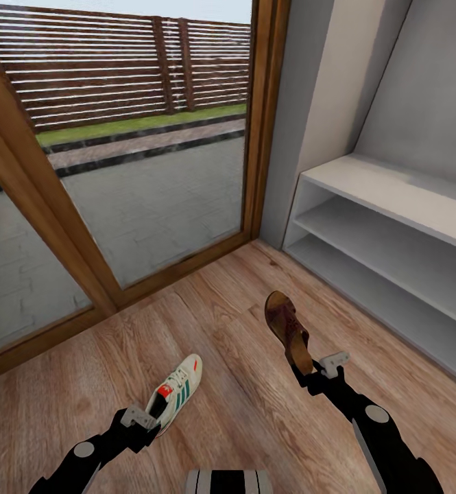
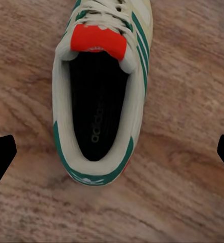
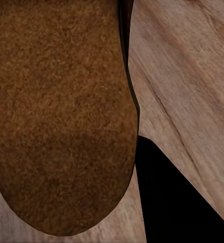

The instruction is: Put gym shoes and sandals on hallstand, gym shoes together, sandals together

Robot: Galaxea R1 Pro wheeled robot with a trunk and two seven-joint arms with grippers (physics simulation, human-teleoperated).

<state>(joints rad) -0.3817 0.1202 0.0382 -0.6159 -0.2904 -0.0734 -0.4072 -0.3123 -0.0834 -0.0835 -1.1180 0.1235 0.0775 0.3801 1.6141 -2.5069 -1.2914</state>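
glass door [image 1: 152, 185], slatted fence [image 1: 104, 62], lawn strip [image 1: 138, 123]

Head camera sits high, tilted forward and down over both arms, taking in the wood floor [image 1: 221, 343], the glass door [image 1: 138, 158] ahead and the white shoe rack [image 1: 392, 233] off to the right. Left wrist camera stares straight down from close range into the sneaker [image 2: 99, 101], the same sneaker [image 1: 176, 394] the head view catches lower left. Right wrist camera is pressed almost against the sandal [image 3: 58, 116], seen in the head view at centre-right [image 1: 289, 329], floor planks beside it.
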